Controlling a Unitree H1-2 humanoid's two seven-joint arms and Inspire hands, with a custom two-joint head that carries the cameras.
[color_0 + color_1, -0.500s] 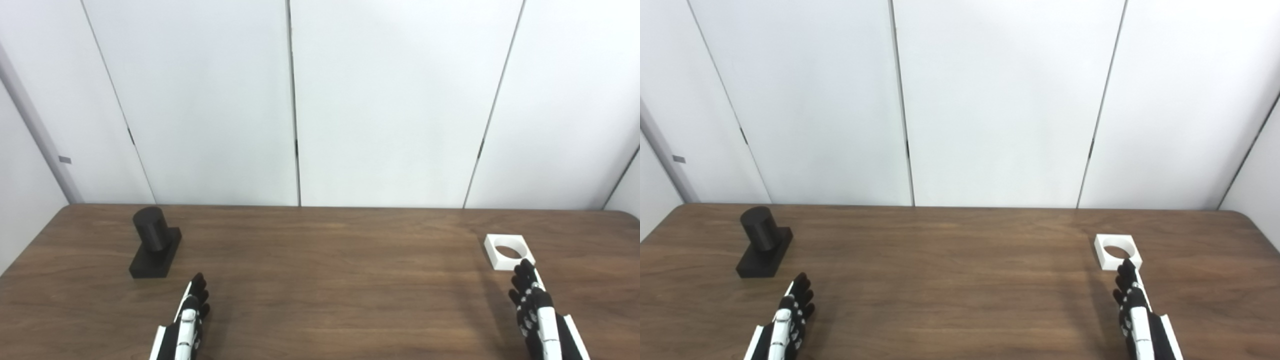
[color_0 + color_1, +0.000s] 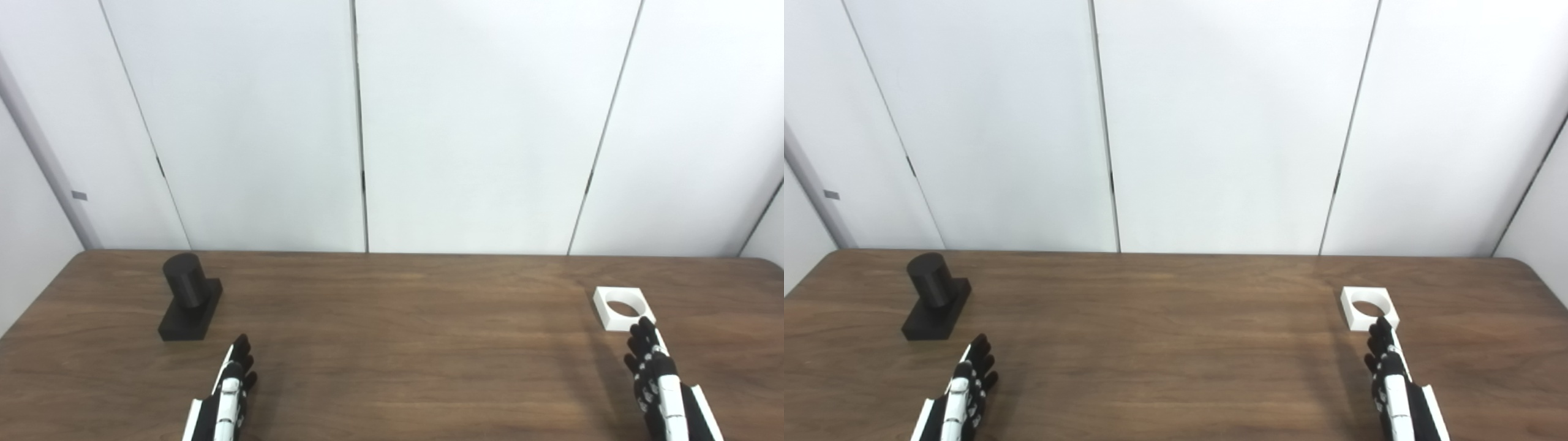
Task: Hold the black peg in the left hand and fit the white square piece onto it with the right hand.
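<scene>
The black peg (image 2: 189, 296), a short cylinder on a flat black base, stands on the wooden table (image 2: 392, 343) at the far left. The white square piece (image 2: 623, 307) with a round hole lies flat at the right side of the table. My left hand (image 2: 229, 389) is open and empty at the bottom left, near and to the right of the peg, apart from it. My right hand (image 2: 655, 380) is open and empty at the bottom right, its fingertips just short of the white piece's near edge.
White wall panels (image 2: 361, 122) stand right behind the table's far edge. The table's right corner is rounded (image 2: 1528, 266). Nothing else lies on the table.
Both hands have stayed where they were. The peg and the white piece have not moved.
</scene>
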